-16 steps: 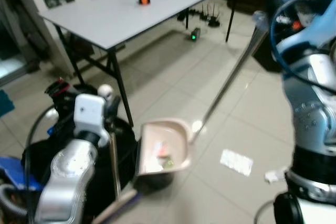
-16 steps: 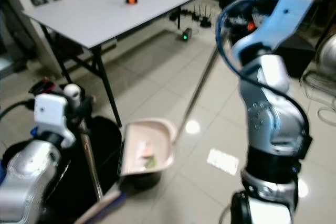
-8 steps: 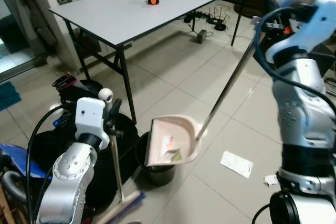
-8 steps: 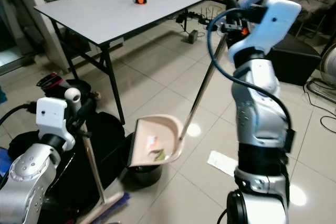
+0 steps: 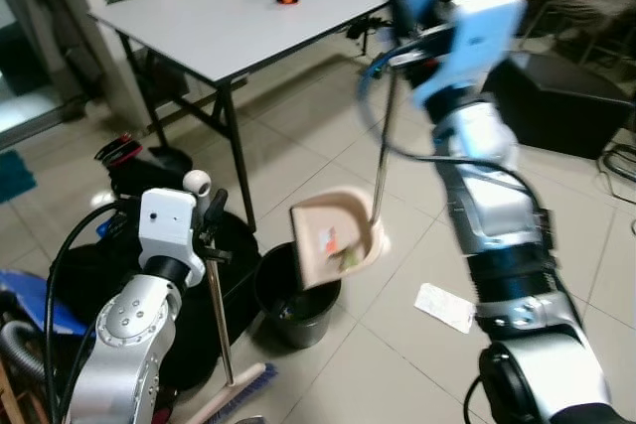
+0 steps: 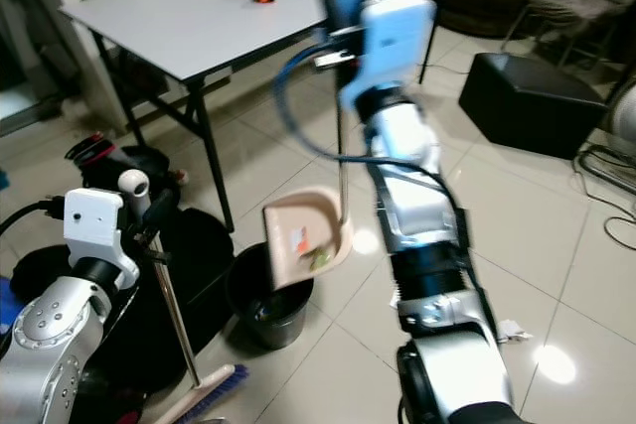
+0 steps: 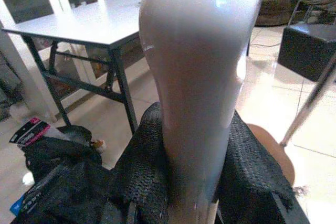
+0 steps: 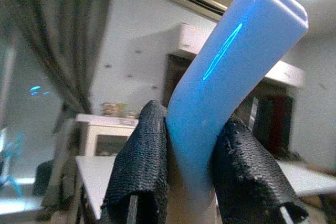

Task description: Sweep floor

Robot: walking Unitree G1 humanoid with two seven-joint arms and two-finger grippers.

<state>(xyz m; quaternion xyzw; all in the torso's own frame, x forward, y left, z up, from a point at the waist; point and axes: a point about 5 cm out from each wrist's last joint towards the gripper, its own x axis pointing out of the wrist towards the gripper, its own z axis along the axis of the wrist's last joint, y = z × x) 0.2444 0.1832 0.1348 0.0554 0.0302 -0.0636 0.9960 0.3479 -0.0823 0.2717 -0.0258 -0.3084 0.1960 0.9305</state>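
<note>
Nearest, the left gripper (image 7: pixel 184 182) is clenched around the top of the broom handle (image 5: pixel 218 320), its padded fingers (image 7: pixel 142 166) pressed to either side of the pale grip. The broom stands close to upright, bristles (image 5: pixel 234 394) resting on the tiles below that gripper — parked, I'd say, so the other arm can do the emptying. The left arm is bent at the elbow and held close to the body, forearm raised, simply propping the stick.

Just beyond the broom sits the black bin (image 5: pixel 295 295), and right over its rim hangs the beige dustpan (image 5: pixel 333 245), not yet tipped out into the bin. Bits of rubbish (image 5: pixel 333 242) lie inside — the pan still has to be tilted to slide them out.

The dustpan's long metal pole (image 5: pixel 381 161) rises almost vertically from the pan to the right gripper (image 8: pixel 191 145), which grasps the blue handle end (image 8: pixel 231 72) between both pads. That arm is lifted high and stretched forward, wrist well above the pan.

A scrap of paper (image 5: pixel 444 307) lies on the floor near the bin, unswept. Farther off stands a grey table (image 5: pixel 229 27).
</note>
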